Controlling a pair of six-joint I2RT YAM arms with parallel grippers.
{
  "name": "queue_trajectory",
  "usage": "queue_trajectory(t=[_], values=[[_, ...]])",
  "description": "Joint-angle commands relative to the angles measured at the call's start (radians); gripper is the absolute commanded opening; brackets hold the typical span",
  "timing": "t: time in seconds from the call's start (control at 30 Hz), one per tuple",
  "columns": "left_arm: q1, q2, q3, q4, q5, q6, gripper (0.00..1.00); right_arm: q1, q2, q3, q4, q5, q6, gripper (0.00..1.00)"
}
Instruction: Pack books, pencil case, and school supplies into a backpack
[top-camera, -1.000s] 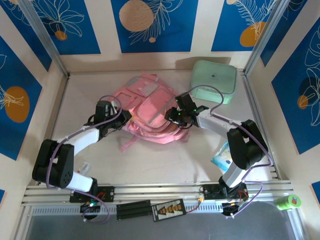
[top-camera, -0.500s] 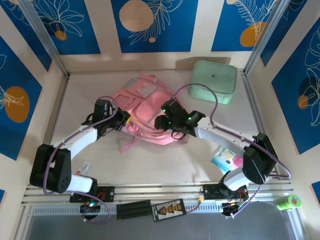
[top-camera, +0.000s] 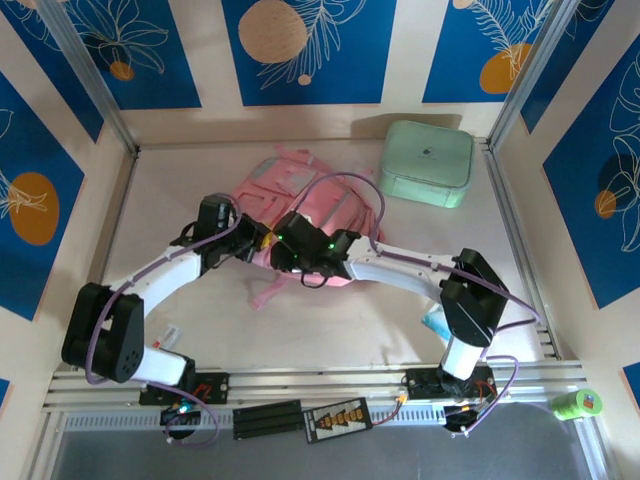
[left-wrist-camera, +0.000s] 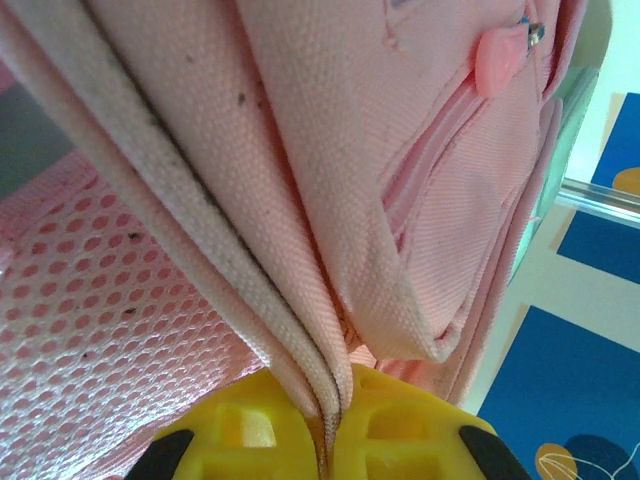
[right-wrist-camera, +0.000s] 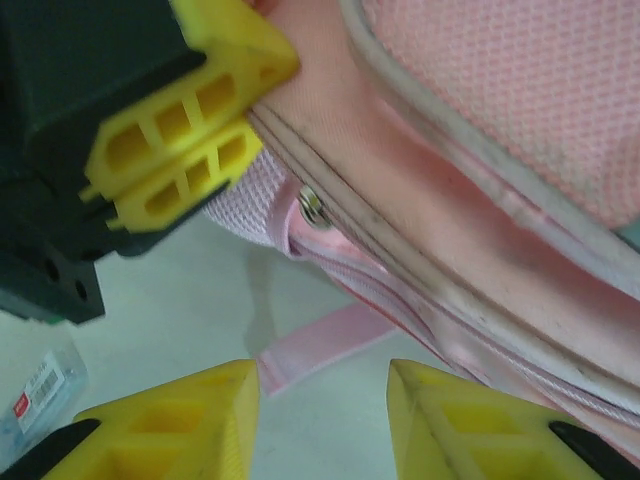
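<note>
The light-pink backpack lies in the middle of the table, its left edge lifted. My left gripper is shut on the backpack's piped seam, pinched between its yellow fingertips. My right gripper has reached across to the backpack's lower left, right beside the left gripper's fingers. It stands open well above the table, with nothing between its fingers. A loose pink strap end lies just past them, and the zip line runs above. The books are out of view.
A mint-green rounded box stands at the back right. A small light-blue packet lies half under the right arm. A small clear packet lies near the left arm's base. A green tape roll sits off the table's front right.
My right arm has swung left across the backpack's front, from its right side to beside the left gripper. Its jaws have narrowed a little. The left gripper has kept its hold.
</note>
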Motion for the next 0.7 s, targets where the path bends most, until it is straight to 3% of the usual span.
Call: queue_trajectory(t=[0.0, 0.67], values=[[-0.029, 0.021, 0.065, 0.073, 0.104, -0.058, 0.0, -0.016, 0.028, 0.039, 0.012, 0.067, 0.011, 0.36], [-0.038, 0.055, 0.052, 0.135, 0.138, -0.101, 0.0, -0.072, 0.112, 0.059, -0.012, 0.118, 0.032, 0.32]])
